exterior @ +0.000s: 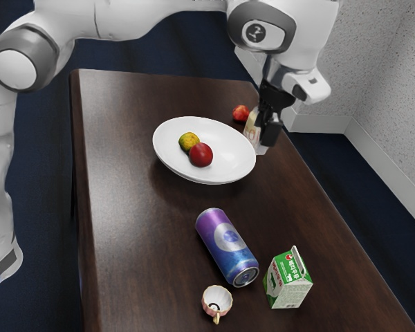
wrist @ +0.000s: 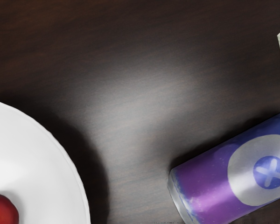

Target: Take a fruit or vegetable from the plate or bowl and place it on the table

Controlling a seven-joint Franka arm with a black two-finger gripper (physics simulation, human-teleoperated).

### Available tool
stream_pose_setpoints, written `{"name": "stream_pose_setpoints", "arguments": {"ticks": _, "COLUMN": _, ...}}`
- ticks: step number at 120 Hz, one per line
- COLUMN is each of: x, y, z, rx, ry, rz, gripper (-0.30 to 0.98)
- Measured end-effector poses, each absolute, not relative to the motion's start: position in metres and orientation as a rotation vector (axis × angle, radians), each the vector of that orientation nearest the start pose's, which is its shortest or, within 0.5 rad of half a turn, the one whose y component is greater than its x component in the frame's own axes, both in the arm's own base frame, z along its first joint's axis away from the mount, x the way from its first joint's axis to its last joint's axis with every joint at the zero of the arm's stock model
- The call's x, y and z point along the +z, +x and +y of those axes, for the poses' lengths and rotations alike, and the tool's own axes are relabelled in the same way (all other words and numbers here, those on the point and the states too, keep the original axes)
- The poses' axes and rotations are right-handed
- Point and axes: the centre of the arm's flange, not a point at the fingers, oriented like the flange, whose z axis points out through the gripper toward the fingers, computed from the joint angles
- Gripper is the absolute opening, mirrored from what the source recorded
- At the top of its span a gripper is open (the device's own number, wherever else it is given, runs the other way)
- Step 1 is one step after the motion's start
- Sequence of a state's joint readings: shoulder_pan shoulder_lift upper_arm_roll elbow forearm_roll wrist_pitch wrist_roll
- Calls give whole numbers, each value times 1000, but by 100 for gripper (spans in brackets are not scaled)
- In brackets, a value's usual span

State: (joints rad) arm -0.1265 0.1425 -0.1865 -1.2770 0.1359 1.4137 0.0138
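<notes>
Red fruit [exterior: 200, 155] is lying on the white plate [exterior: 230, 162], close against a yellow-green fruit [exterior: 188, 142]. Handling is looking light, firm and smooth-skinned, with rolling and bruising posing risks. Its widest girth is offering 2 opposite sides for a gentle hold from above. The gripper [exterior: 268, 127] is hanging clear of both; whether clenched or released, I cannot tell.
</notes>
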Motion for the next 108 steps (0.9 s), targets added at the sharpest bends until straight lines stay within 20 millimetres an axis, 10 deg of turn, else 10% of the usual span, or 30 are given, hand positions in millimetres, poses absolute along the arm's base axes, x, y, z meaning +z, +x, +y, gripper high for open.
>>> {"name": "stream_pose_setpoints", "arguments": {"ticks": 27, "x": 634, "y": 595, "z": -55, "rx": 56, "ry": -3111, "rz": 238, "gripper": 69}}
{"name": "stream_pose_setpoints", "arguments": {"ticks": 42, "x": 610, "y": 600, "z": -39, "rx": 99, "ry": -3130, "rz": 135, "gripper": 69}}
{"name": "stream_pose_setpoints", "arguments": {"ticks": 61, "x": 614, "y": 594, "z": -55, "rx": 97, "ry": -3167, "rz": -449, "gripper": 69}}
{"name": "stream_pose_setpoints", "arguments": {"ticks": 93, "x": 585, "y": 567, "z": -17, "rx": 243, "ry": -2914, "rz": -1349, "gripper": 69}}
{"name": "stream_pose_setpoints", "arguments": {"ticks": 108, "x": 564, "y": 566, "z": 37, "rx": 296, "ry": -2737, "rz": -1699, "gripper": 69}}
